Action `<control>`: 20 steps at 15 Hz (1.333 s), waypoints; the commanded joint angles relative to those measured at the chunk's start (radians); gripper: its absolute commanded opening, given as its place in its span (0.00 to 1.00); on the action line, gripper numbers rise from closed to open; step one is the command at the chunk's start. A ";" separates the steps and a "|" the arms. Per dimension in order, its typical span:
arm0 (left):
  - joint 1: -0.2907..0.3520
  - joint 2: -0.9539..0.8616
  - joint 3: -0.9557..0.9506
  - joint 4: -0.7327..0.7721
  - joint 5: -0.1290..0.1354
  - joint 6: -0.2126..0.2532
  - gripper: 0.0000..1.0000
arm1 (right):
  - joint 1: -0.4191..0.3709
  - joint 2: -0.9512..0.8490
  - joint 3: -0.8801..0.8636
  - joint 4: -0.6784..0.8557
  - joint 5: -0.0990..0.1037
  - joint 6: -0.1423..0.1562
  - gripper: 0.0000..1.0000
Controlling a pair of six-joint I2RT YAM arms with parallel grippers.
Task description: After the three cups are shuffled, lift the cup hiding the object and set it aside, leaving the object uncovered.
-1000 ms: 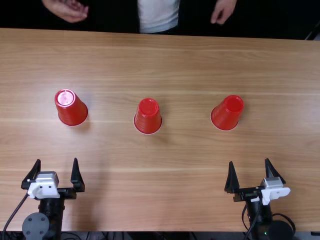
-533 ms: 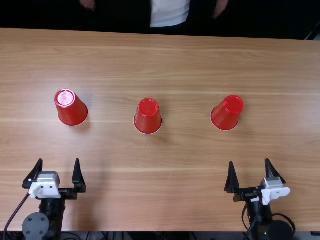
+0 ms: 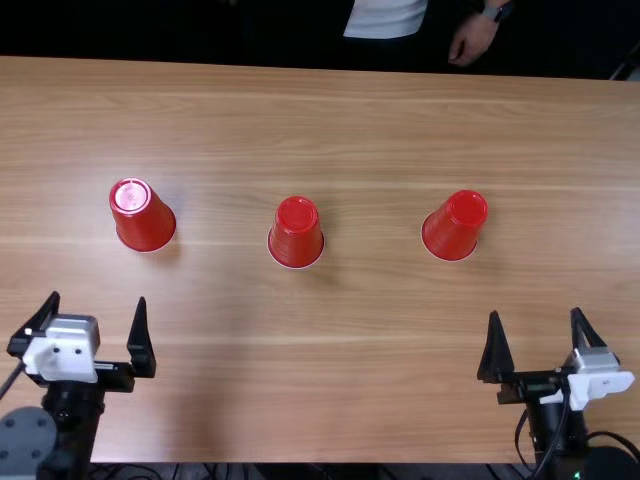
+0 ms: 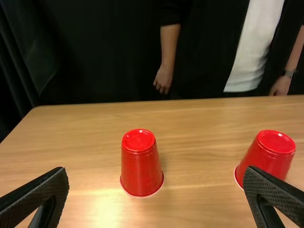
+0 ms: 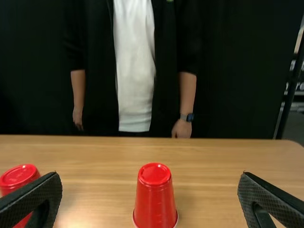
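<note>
Nothing done yet: middle cup (image 3: 296, 234), with left cup (image 3: 142, 218) and right cup (image 3: 455, 227) either side of it, all upside down, object hidden (can't tell where), left gripper (image 3: 95, 305) and right gripper (image 3: 535, 318) well short of it, both wide open, empty; lift and set-aside remain.

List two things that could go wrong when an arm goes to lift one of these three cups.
1. The left cup, middle cup and right cup look alike, so the wrong one may be lifted.
2. The cups taper toward the top, so the open left gripper or right gripper might slip off or tip one.
</note>
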 commanded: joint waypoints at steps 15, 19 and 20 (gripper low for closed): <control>0.057 0.765 0.957 -0.897 -0.049 0.020 1.00 | 0.067 0.657 0.732 -0.775 -0.001 -0.006 1.00; 0.051 0.873 0.999 -0.960 -0.043 0.020 1.00 | 0.066 0.764 0.770 -0.791 0.001 -0.010 1.00; 0.051 0.897 0.999 -0.974 -0.038 0.020 1.00 | 0.067 0.785 0.775 -0.798 0.002 -0.015 1.00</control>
